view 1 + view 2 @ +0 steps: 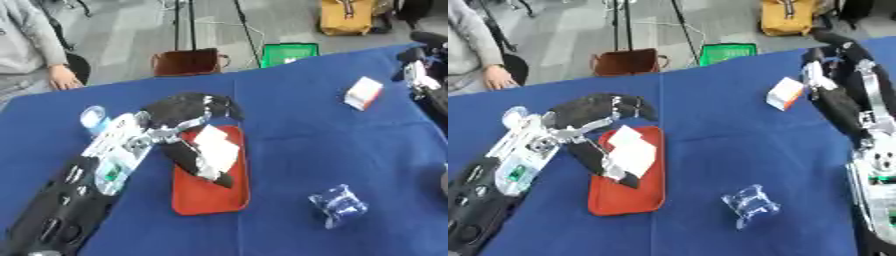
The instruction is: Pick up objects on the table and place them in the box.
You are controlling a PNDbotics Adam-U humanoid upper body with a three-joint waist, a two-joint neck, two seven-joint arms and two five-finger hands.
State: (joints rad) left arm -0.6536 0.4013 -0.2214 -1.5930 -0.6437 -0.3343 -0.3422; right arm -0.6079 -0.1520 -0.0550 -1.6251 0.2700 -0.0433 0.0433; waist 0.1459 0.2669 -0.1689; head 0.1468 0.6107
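A red shallow tray lies left of centre on the blue table. In it rests a white flat packet. My left hand hovers over the tray's far end, open, with its fingers beyond the packet and its thumb stretched along the packet's near side. A small white and orange box lies at the far right, and my right hand is just right of it. A clear crinkled package lies near the front. A clear bottle shows behind my left forearm.
The table's far edge runs diagonally across the top. Beyond it, on the floor, stand a brown bag, a green crate and a yellow bag. Open blue cloth lies between the tray and the small box.
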